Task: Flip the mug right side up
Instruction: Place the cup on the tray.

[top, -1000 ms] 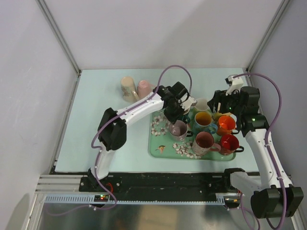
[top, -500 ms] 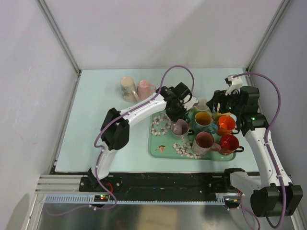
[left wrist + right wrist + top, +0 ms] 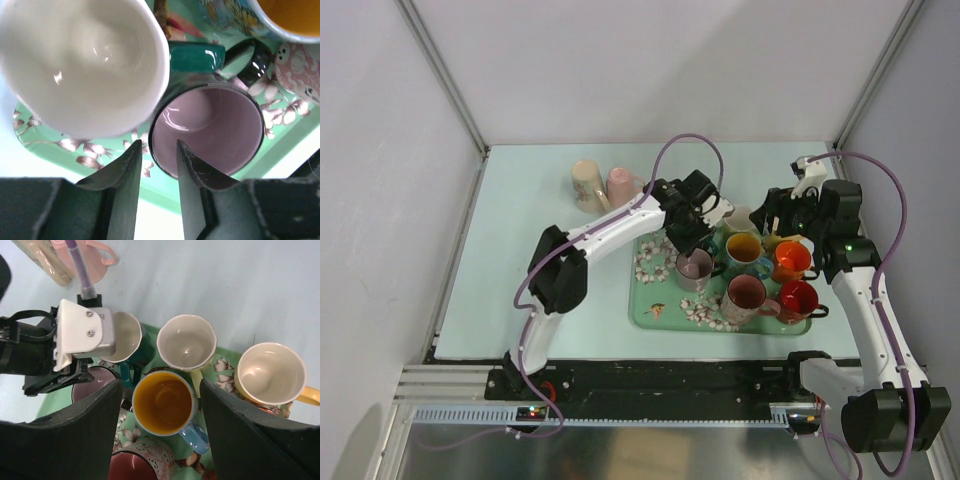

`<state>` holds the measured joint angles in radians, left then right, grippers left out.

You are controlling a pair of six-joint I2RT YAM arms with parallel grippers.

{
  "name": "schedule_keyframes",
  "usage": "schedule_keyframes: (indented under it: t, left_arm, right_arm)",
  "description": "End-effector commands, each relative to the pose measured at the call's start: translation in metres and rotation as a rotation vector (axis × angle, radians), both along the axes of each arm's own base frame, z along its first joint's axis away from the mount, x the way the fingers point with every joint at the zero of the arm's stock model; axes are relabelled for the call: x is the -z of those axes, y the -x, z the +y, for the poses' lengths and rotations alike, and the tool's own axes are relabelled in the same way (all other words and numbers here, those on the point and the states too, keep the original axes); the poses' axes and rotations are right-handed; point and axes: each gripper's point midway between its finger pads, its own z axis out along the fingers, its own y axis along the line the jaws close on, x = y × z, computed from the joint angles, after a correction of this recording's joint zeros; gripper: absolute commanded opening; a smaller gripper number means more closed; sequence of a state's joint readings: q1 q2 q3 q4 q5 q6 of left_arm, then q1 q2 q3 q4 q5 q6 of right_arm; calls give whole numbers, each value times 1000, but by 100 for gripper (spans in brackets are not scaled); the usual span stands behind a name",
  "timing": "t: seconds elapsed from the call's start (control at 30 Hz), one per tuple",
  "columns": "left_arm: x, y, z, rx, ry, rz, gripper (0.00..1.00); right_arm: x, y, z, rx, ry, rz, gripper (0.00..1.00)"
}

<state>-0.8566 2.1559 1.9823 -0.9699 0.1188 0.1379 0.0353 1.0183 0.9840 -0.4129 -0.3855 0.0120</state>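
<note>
**Mug count, jaw state, task mug position**

Count: ten mugs in all.
- Eight stand mouth-up on the green floral tray (image 3: 655, 305):
  - dark glazed mug with a lilac inside (image 3: 210, 130)
  - teal mug with a white inside (image 3: 125, 335)
  - cream scalloped mug (image 3: 186, 341)
  - pale yellow mug (image 3: 271, 372)
  - blue mug with an orange inside (image 3: 162, 402)
  - pink patterned mug (image 3: 747, 293)
  - orange mug (image 3: 790, 260)
  - red mug (image 3: 798, 298)
- Two sit off the tray, side by side at the far side of the pale green desk (image 3: 520, 250):
  - beige mug (image 3: 586, 185), which looks mouth-down
  - pink mug (image 3: 620, 183), which looks mouth-down

Left gripper (image 3: 159, 145): the jaws are at a narrow gap, straddling the far-left rim of the lilac-lined mug. One finger is outside the wall and one inside. A sliver of space shows on both sides, so the wall is not pinched.

Right gripper (image 3: 160, 390): the jaws are spread wide and hold nothing. It hangs over the far right of the tray.

Task mug: upright on the tray's left half. Its glossy black handle points toward the blue mug. It stands just beside the teal mug.
</note>
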Motion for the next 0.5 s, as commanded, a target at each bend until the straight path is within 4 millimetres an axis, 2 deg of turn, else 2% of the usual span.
schedule_keyframes:
  t: [0.0,0.13,0.23,0.33,0.4,0.47]
  left_arm:
    - [-73,7,10,-12,128,-78,42]
    - [-132,14,44,-16,194,-185,60]
    - [-169,3,82,-71,190,-318,76]
    - [-204,-22,133,-192,162,-459,95]
    - [-217,-41,163,-264,143,-510,98]
    - [-216,-64,188,-330,112,-521,99]
  right_arm:
    - [-25,-2,3,-15,-24,-62,68]
    - [-22,-2,3,-23,-14,-57,68]
    - [-21,3,6,-79,24,-64,69]
    - [-9,23,9,-188,119,-49,70]
    - [0,35,8,-249,181,-39,71]
    - [6,45,10,-284,198,-25,73]
